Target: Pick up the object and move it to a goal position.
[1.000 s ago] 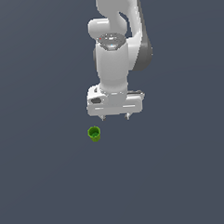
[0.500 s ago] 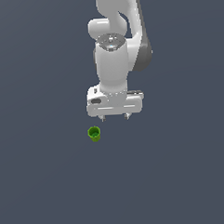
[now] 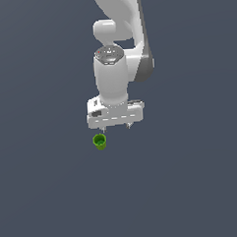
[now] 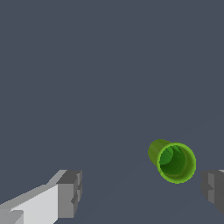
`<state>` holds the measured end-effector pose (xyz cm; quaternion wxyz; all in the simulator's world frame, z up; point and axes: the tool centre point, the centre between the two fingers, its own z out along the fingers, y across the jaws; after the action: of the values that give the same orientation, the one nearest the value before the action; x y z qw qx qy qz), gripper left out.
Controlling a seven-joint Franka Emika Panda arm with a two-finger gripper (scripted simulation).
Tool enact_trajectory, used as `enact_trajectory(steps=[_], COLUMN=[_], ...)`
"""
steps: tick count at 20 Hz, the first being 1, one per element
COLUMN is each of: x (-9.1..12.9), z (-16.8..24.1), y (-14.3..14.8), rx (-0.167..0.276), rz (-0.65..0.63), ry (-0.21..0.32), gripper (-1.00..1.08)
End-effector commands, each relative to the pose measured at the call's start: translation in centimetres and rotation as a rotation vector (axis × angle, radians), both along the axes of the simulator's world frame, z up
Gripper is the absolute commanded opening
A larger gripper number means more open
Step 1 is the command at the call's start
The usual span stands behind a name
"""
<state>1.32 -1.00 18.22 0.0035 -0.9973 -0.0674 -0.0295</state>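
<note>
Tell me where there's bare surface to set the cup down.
Nearly everywhere: only the green cup stands on the grey surface. Both sides of the cup and the whole stretch toward the exterior view's bottom edge are bare. The only crowded spot lies beneath the open gripper.

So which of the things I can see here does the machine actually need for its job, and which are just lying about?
Needed for the job:
- the small bright green cup, standing upright with its hollow top open
- the white gripper, jaws open, above the cup and not touching it

Just lying about:
- nothing else shows; only the plain dark grey floor under the cup
</note>
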Motion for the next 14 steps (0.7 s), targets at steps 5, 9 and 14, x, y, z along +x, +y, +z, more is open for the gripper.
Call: enact_trajectory(steps=[5,9,14], x=[-0.3,-0.5,-1.0], z=[-2.5,-4.2,-6.2], y=[-2.5,-4.2,-6.1], rx=[-0.012,-0.018,-0.022], rz=[0.119,0.201,0.297], ry=[0.015,0.026,0.038], gripper=[1.0,1.0,1.0])
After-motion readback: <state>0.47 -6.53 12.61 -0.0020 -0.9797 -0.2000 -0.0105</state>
